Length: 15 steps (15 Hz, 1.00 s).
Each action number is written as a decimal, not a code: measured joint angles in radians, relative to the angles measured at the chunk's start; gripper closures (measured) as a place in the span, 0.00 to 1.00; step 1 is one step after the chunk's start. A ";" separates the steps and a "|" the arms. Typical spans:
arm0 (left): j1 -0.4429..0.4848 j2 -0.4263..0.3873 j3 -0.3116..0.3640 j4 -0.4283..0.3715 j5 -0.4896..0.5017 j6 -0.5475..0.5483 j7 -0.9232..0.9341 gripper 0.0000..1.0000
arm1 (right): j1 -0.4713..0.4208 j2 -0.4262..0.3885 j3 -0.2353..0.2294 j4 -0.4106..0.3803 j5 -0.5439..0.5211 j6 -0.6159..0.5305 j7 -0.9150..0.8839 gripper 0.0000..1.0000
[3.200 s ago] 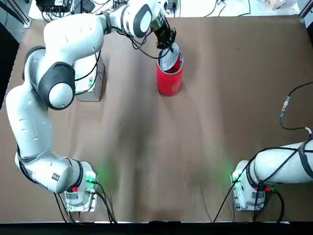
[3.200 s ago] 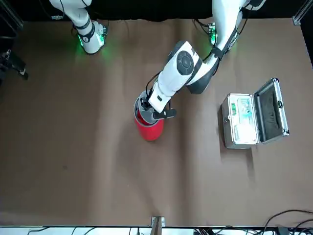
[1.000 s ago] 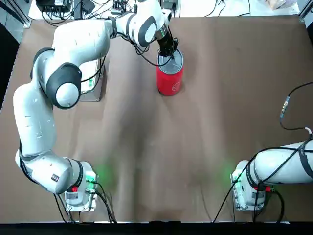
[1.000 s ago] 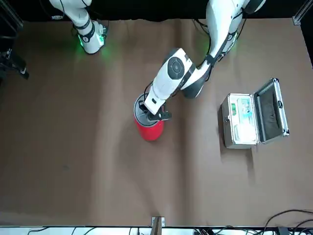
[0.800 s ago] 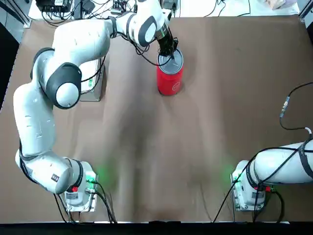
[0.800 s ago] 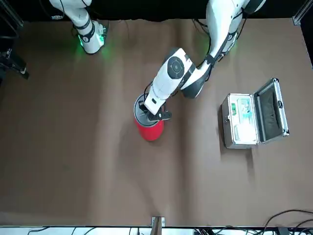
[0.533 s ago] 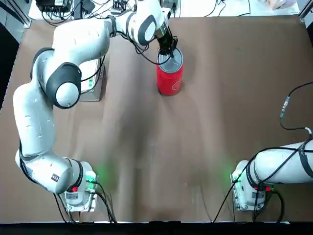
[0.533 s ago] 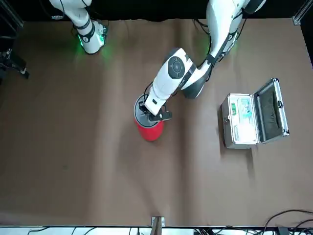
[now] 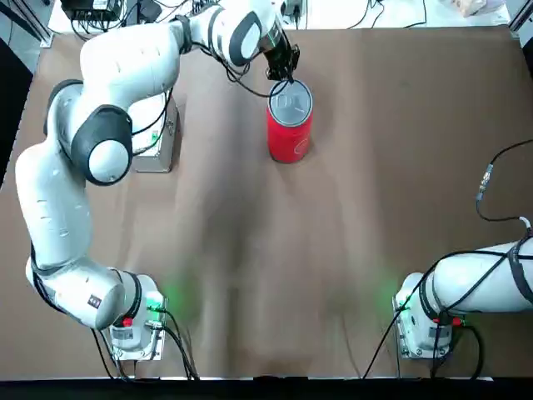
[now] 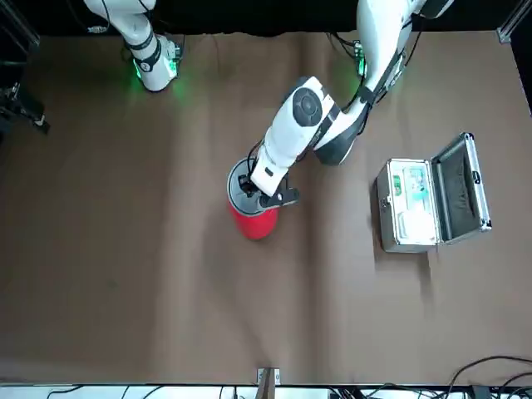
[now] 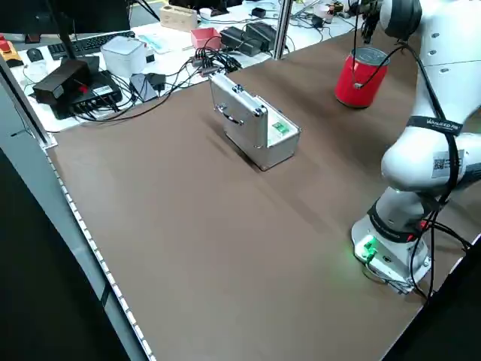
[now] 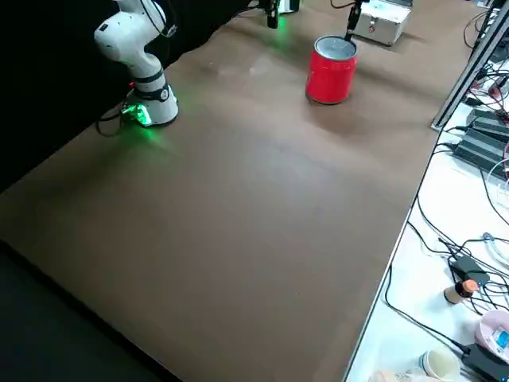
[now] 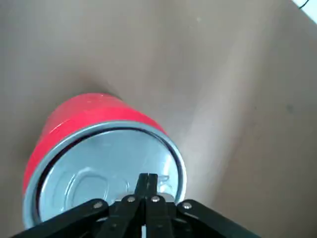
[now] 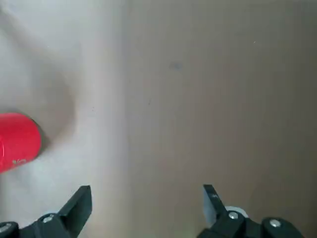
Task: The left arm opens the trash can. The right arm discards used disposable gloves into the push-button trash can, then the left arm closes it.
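the brown tabletop (image 9: 375, 167) was the biggest thing, wide and flat. the left arm (image 9: 125, 67) reached a long way across it to the far side. the right arm (image 9: 491, 279) sat curled up by its base near the tabletop's edge, well apart from everything. a silver box (image 10: 420, 204) stood open on the tabletop, off to the left arm's side, with its lid tipped back. the trash can (image 9: 289, 125) stood upright near the far middle of the tabletop, small and red, and its round grey lid (image 13: 106, 173) lay flat and shut on top. the left tool (image 13: 147, 184) hung just over the rim of that lid, with its two fingers pressed together into one thin tip, holding nothing. the right tool (image 14: 148, 203) was up over bare tabletop with its fingers wide apart and nothing between them. the gloves could not be seen anywhere.
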<state>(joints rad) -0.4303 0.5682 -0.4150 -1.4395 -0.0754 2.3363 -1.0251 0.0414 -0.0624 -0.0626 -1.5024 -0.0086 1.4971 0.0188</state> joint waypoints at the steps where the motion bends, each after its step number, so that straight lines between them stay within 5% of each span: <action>1: 0.008 -0.017 0.000 0.003 0.000 -0.019 -0.002 0.99 | 0.000 0.000 0.000 0.000 0.000 0.000 0.000 0.01; 7: 0.104 -0.114 -0.001 0.042 0.000 -0.216 -0.003 0.99 | 0.000 0.000 0.000 0.000 0.001 -0.001 0.000 0.01; 11: 0.255 -0.203 -0.003 0.046 0.000 -0.431 0.124 0.92 | 0.000 0.000 0.000 0.000 0.001 -0.002 0.000 0.01; 15: 0.390 -0.253 -0.002 0.047 0.000 -0.563 0.317 0.57 | 0.001 0.000 0.001 0.000 0.001 -0.003 0.000 0.01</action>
<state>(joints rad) -0.0405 0.3151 -0.4174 -1.3926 -0.0751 1.7732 -0.7086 0.0420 -0.0624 -0.0619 -1.5021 -0.0076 1.4941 0.0187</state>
